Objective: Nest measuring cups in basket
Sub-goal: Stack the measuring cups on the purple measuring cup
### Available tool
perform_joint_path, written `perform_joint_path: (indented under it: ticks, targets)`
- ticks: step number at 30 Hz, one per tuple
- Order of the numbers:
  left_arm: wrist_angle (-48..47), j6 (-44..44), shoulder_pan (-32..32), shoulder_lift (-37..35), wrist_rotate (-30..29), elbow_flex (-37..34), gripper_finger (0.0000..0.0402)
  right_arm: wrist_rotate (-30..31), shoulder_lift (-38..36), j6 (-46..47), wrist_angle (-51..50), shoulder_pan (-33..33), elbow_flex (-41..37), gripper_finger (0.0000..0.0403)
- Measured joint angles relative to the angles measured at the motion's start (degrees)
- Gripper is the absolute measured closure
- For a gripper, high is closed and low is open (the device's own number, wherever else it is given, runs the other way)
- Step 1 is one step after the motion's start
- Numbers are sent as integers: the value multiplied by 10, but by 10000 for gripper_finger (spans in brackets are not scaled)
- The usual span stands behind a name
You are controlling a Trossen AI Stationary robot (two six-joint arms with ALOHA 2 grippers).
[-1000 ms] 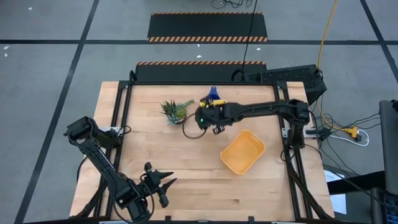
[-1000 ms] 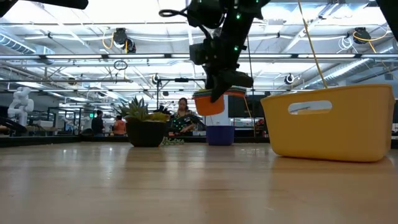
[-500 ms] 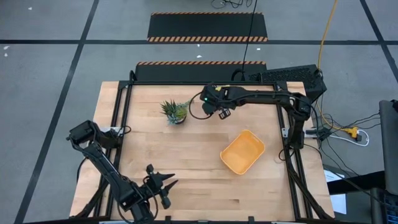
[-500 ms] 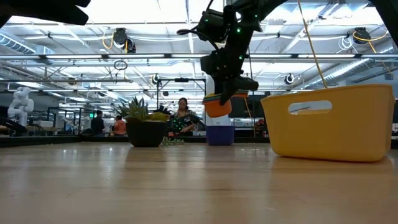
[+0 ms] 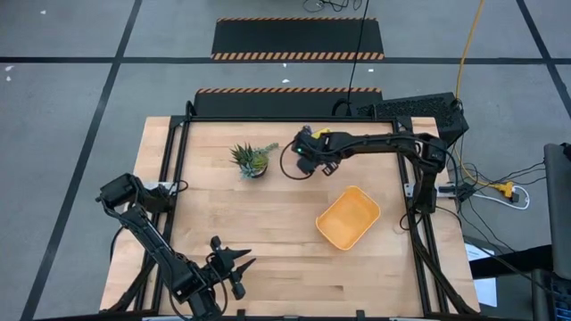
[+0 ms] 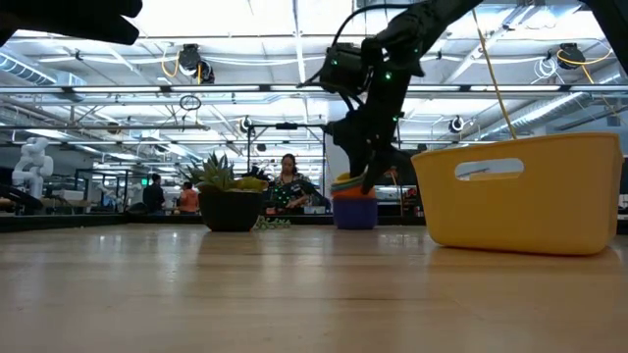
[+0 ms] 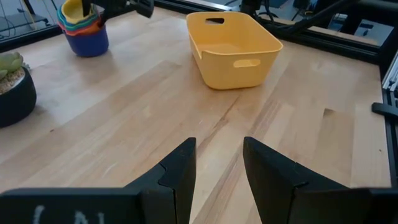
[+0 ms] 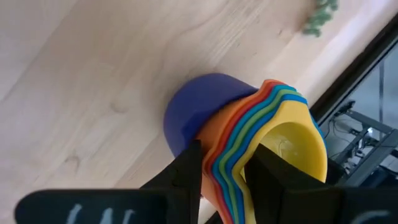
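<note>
Dark-blue-based nested measuring cups [image 8: 242, 149] sit on the worktop [image 5: 268, 223] clamped in the right pincer [image 5: 308, 159], with the basket [image 5: 349, 218] nearer and rightward; left pincer [image 7: 217, 168] open, idle.

One stack of nested measuring cups [image 8: 249, 143] stands on the tabletop [image 5: 268, 232]. By the rims showing in the right wrist view, six are nested: dark blue outermost, then orange-red, blue, green, light blue and yellow innermost. There is one orange-yellow basket [image 5: 348, 218], one spiky potted plant [image 5: 251, 160], and two robot arms.
</note>
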Motion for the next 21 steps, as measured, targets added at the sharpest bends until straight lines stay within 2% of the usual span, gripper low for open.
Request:
perform_joint_path:
  ticks: [9,11,16,21]
  targets:
    - [0,2,0,0,0,0,266,-28,0,41,6,-2,-5,323]
    - [0,2,0,0,0,0,266,-29,0,55,9,-2,-6,296]
    - [0,2,0,0,0,0,266,-28,0,92,13,-2,-6,190]
    - [0,2,0,0,0,0,266,-29,-5,111,12,0,-6,144]
